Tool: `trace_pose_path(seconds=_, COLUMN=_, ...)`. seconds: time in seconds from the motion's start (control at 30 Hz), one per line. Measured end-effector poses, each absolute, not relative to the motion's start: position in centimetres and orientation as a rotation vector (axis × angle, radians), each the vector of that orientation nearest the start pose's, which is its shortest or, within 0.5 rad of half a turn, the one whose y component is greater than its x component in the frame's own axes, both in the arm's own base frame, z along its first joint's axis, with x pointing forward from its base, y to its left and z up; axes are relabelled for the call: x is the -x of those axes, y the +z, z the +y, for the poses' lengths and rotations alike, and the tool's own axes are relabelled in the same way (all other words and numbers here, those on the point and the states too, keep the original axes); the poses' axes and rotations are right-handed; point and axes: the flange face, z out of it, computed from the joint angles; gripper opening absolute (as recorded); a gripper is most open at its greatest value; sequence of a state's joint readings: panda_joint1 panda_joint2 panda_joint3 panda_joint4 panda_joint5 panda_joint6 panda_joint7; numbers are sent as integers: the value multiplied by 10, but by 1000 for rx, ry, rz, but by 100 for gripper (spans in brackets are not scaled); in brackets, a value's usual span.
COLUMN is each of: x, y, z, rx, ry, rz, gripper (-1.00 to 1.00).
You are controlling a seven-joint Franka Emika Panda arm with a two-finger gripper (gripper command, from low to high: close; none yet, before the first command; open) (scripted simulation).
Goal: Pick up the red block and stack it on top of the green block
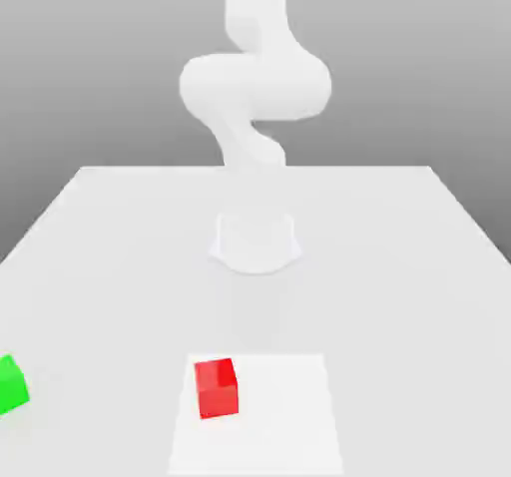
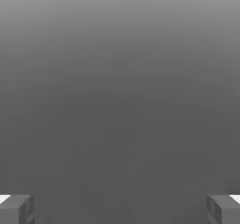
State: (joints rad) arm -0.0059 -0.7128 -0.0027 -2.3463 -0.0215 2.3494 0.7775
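My open two-finger tool stands wide in the hand view, its two grey fingertips well apart with nothing gripped between them, against a plain grey backdrop. In the exterior view, my smooth white arm rises from a round white base on the broad pale surface. The solid red cube-shaped block rests on a flat white square patch, towards the patch's side at the exterior view's left, turned slightly askew. The bright green block sits on the surface at the exterior view's left edge, partly cut off, angled, beyond the patch and well apart from the red block.
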Motion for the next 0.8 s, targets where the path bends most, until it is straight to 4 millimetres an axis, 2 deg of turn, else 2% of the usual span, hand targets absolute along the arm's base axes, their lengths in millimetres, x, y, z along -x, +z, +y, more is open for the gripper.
trace_pose_path(seconds=0.07, x=-407, y=614, z=-9, rx=2610, ry=-882, rz=1035, gripper=0)
trace_pose_path(seconds=0.17, x=-433, y=545, z=-17, rx=2715, ry=-765, rz=1028, gripper=0)
trace_pose_path(seconds=0.33, x=-450, y=429, z=-32, rx=2859, ry=-542, rz=1000, gripper=0)
trace_pose_path(seconds=0.47, x=-442, y=339, z=-43, rx=2945, ry=-342, rz=962, gripper=0)
trace_pose_path(seconds=0.63, x=-407, y=236, z=-51, rx=3007, ry=-75, rz=901, gripper=0)
trace_pose_path(seconds=0.7, x=-398, y=207, z=-51, rx=3013, ry=-19, rz=884, gripper=0)
trace_pose_path(seconds=0.8, x=-396, y=174, z=-51, rx=3015, ry=-3, rz=879, gripper=0)
